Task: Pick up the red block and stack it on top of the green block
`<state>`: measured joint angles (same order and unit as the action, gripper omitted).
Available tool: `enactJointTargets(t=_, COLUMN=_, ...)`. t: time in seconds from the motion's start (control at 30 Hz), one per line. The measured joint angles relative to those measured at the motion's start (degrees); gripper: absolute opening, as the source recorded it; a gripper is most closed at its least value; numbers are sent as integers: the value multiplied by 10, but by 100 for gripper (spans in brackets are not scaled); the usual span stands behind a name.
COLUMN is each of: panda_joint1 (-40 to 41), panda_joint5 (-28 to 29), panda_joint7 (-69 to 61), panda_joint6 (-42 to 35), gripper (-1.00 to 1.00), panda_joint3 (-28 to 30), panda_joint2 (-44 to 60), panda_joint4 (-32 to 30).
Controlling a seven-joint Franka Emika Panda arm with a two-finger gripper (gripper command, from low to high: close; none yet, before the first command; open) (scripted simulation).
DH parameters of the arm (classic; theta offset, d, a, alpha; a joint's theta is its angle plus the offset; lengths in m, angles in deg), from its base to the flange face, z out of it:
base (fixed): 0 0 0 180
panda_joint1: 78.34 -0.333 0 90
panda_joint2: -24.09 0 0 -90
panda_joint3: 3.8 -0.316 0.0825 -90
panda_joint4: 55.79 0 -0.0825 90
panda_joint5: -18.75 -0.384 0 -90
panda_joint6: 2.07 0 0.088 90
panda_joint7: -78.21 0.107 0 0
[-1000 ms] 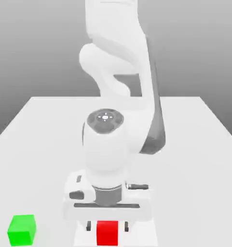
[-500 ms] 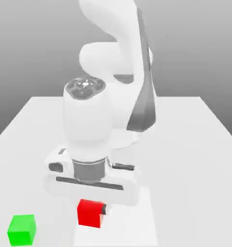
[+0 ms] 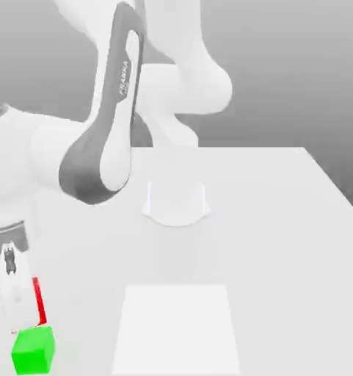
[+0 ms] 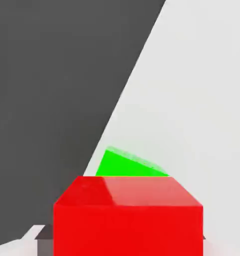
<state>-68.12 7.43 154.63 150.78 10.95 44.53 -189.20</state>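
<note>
- Exterior view: white Franka arm [image 3: 113, 132] reaches toward the view's lower left, its hand partly cut by the frame edge.
- Gripper [image 3: 21, 312]: low at the view's left edge, closed on the red block; one pale finger [image 3: 10, 294] stands in front of the block.
- Red block [image 3: 38, 301]: a narrow red strip visible beside the finger, held off the table, directly above the green block and clear of its top face; the two do not touch yet.
- Green block [image 3: 33, 350]: on the table [image 3: 282, 235] at the view's lower left corner, upright.
- White square patch [image 3: 177, 327]: flat on the table, toward the view's right of the green block, apart from it.
- Hand view: red block [image 4: 127, 217] large and nearest the camera, gripped.
- Green block [image 4: 126, 165]: a wedge of it shows past the red block's far edge, on the pale table [image 4: 201, 100], close to the table's edge with dark ground beyond.
</note>
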Motion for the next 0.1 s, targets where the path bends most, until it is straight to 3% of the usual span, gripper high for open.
enactJointTargets(t=0.1, panda_joint1=0, panda_joint5=0, panda_joint7=0, panda_joint6=0, gripper=100, panda_joint3=0, panda_joint2=0, panda_joint4=0)
